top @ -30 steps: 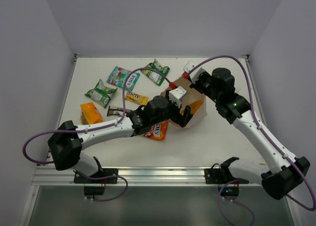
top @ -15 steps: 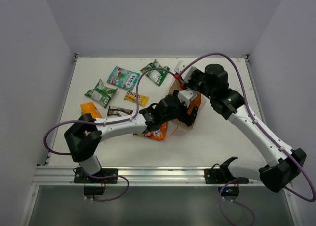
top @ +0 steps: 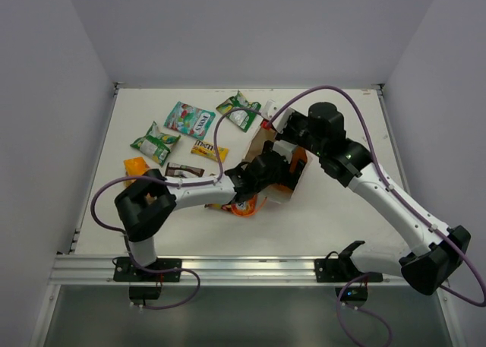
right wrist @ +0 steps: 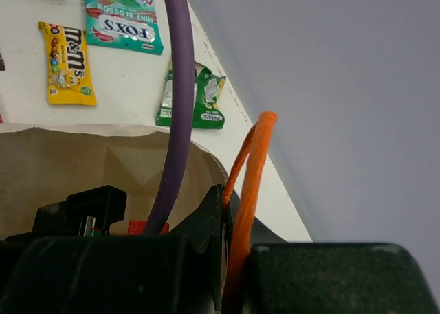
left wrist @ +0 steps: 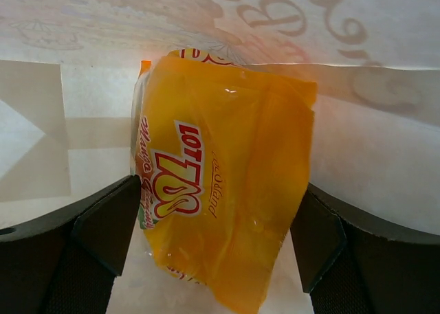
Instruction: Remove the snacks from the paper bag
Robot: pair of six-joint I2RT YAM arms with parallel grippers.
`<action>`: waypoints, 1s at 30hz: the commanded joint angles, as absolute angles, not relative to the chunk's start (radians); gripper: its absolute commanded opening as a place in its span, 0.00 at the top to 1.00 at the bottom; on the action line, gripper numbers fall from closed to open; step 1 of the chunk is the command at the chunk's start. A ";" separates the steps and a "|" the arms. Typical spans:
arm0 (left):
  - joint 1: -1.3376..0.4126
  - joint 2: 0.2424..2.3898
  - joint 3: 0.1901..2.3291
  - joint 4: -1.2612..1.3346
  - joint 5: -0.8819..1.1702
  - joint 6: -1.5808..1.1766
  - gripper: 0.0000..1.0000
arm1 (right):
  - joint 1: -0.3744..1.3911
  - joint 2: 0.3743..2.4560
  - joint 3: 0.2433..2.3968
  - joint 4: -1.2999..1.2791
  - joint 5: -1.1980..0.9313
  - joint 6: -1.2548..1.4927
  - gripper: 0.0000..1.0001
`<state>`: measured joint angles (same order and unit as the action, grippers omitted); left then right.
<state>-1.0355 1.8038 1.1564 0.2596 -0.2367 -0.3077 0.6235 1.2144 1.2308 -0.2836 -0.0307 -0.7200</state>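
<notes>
Seven glossy packets lie out on the white table [top: 342,210]:
- teal pouch [top: 188,120]
- green-white pouch at the far edge [top: 239,111]
- second green-white pouch [top: 154,143]
- yellow bar [top: 209,151]
- dark brown bar [top: 182,170]
- small orange bag [top: 135,167]
- orange-yellow candy pouch [top: 241,204], partly under the left arm

Item eight: glossy orange packet with red lettering [left wrist: 220,190]. It is inside the beige paper bag [top: 260,140], flat against the pale inner wall.

Left gripper [left wrist: 213,231]: reached in through the bag's mouth. The jaws are spread wide, with one dark finger at each side edge of the orange packet, close to or touching it. The film shows some creases, but it is judged not yet pinched.

Right gripper [right wrist: 230,238]: at the bag's rim. It appears clamped there, where the red-orange string handle [right wrist: 251,176] runs down between its fingers, holding the mouth open.

Step in hand: pick-up of the last packet, with the task judged nearly complete.

Next move calls for closing the jaws squarely across the packet, then drawing it back out through the mouth without dragging the bag. The packet goes down on the table near the others.
</notes>
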 commanded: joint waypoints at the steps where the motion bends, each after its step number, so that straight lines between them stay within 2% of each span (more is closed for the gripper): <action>1: -1.035 1.833 1.180 0.339 -0.293 -0.347 0.11 | 0.630 1.167 1.243 -0.186 -0.060 -0.701 1.00; 4: -1.035 1.868 1.183 0.365 -0.291 -0.362 0.17 | 0.638 1.169 1.249 -0.186 -0.071 -0.678 1.00; 7: -1.035 1.907 1.187 0.383 -0.299 -0.367 0.29 | 0.643 1.166 1.246 -0.184 -0.075 -0.661 1.00; 10: -1.035 1.919 1.178 0.394 -0.316 -0.364 0.63 | 0.643 1.157 1.232 -0.178 -0.066 -0.655 1.00; 11: -1.035 1.904 1.169 0.402 -0.327 -0.359 0.89 | 0.643 1.154 1.220 -0.170 -0.063 -0.655 1.00; 12: -1.035 1.892 1.158 0.411 -0.334 -0.356 0.98 | 0.641 1.149 1.210 -0.166 -0.057 -0.653 1.00; 22: -1.038 1.616 1.045 0.399 -0.322 -0.301 1.00 | 0.606 1.164 1.112 -0.143 0.038 -0.655 1.00; 30: -1.040 1.333 1.074 0.249 -0.279 -0.284 1.00 | 0.563 1.172 1.072 -0.149 0.091 -0.627 1.00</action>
